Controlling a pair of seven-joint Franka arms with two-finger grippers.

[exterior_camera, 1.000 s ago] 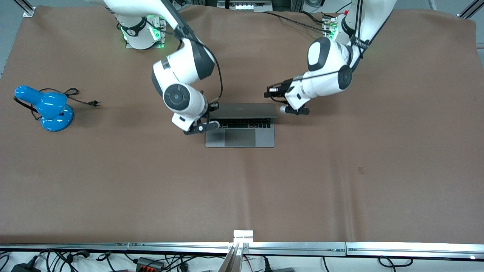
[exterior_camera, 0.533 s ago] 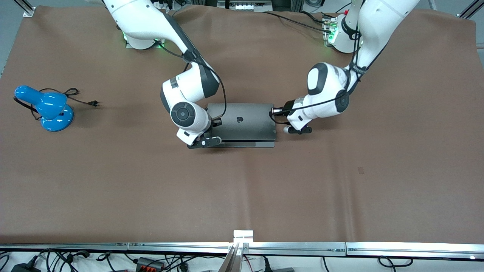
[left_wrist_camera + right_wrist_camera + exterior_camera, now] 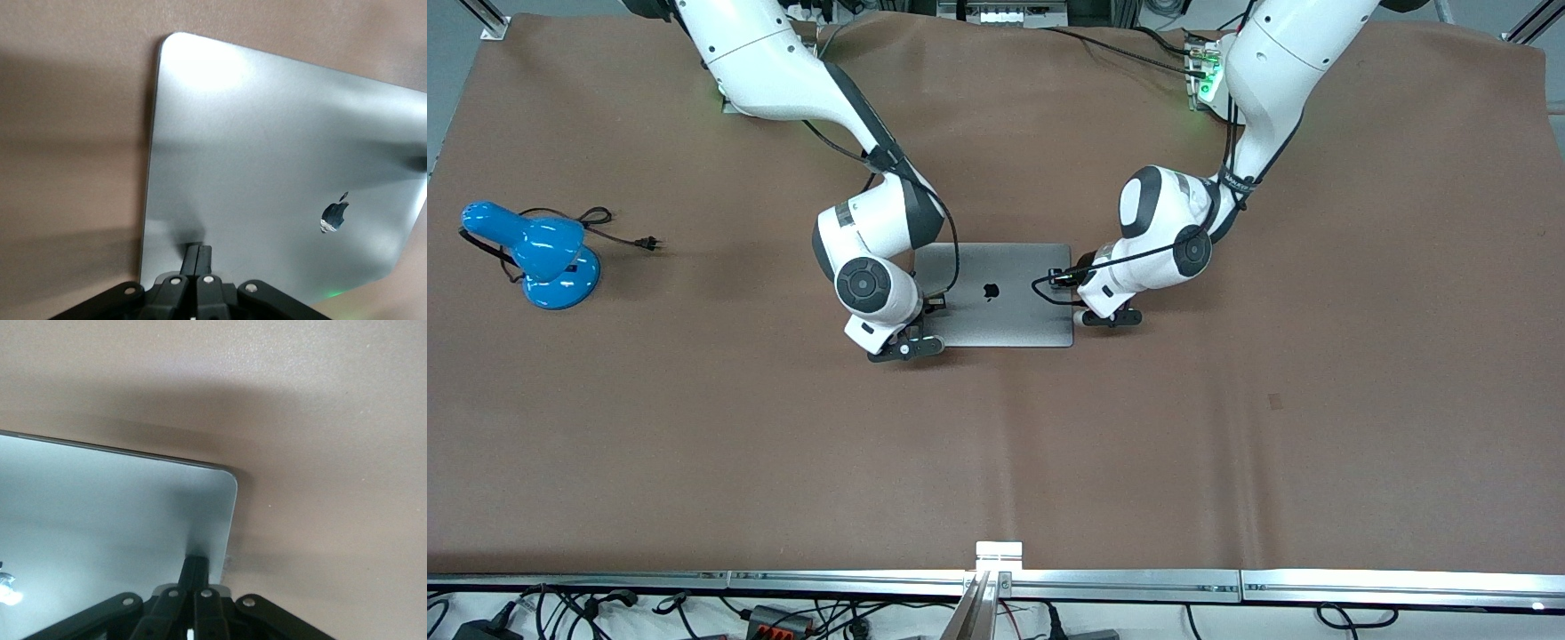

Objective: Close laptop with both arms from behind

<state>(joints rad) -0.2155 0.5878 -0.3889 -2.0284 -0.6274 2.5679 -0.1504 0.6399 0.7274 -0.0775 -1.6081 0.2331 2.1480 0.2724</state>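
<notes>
Laptop [image 3: 996,295]: space-grey, lid fully down and flat, black logo uppermost; placed at the centre of the front view, slightly above mid-height, on the brown table cover [image 3: 996,462]. Keyboard and trackpad are covered by the lid.

Right gripper [image 3: 904,348]: seen at the lower left corner of the lid in the front view, at the edge toward the right arm's end of the table. In the right wrist view its fingers [image 3: 193,570] are pressed together with the tips resting on the lid beside a rounded corner.

Left gripper [image 3: 1107,317]: seen at the lid's right edge in the front view. In the left wrist view the fingers [image 3: 197,255] are pressed together against the lid surface near its edge.

Desk lamp [image 3: 534,253]: blue, with black cord and plug, at the left of the front view, well apart from the laptop.

Containers: none recorded.

Change from half a second earlier: a strip of the base was then exposed below the lid; it is now covered. Both grippers have been lowered in the frame.
</notes>
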